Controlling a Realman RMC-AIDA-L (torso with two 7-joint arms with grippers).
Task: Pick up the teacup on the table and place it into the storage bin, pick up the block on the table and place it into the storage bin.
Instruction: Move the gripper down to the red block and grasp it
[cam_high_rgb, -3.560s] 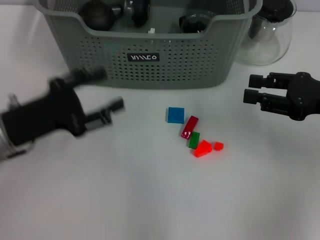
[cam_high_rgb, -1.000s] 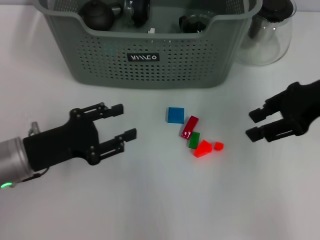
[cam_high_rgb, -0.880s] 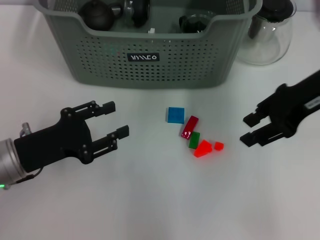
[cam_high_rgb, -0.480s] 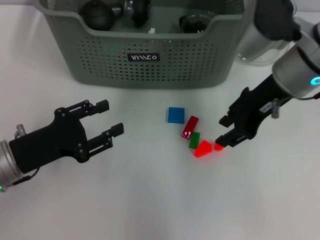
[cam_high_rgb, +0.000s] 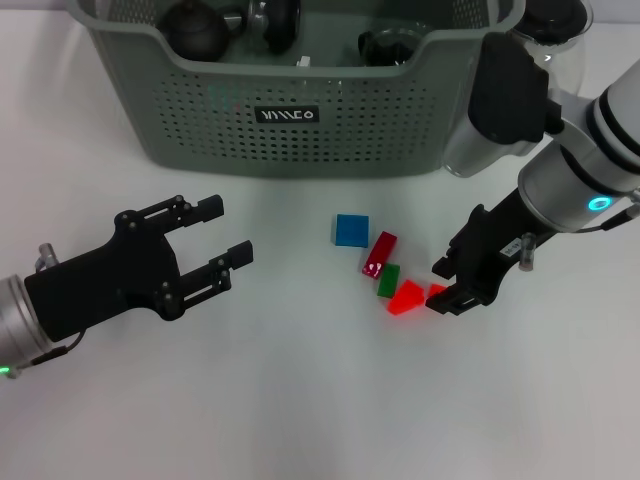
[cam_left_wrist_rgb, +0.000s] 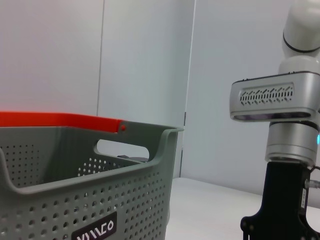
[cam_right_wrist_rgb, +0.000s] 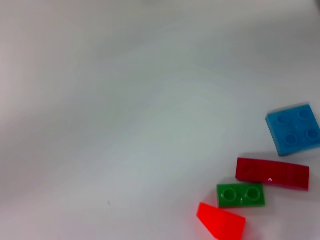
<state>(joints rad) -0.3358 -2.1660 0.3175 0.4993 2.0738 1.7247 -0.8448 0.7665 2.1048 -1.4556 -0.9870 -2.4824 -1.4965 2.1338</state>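
While the right gripper (cam_high_rgb: 448, 287) is lowered with fingers parted around a small red block (cam_high_rgb: 437, 291) on the counter (cam_high_rgb: 300, 400), the left gripper (cam_high_rgb: 222, 239) is held spread and empty, storage bin (cam_high_rgb: 300, 130) seen beyond

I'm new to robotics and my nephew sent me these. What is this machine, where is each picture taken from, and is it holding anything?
It is a two-armed robot at a white table. One picture looks down from its head; the other two come from cameras on its wrists.

In the head view, the left gripper hovers open and empty. The right gripper is lowered open at a small red block, not yet holding it.

Beside it lie a red wedge, a green block, a dark red block and a blue block. Behind stands the grey-green storage bin, already holding dark items, with a glass jug next to it.
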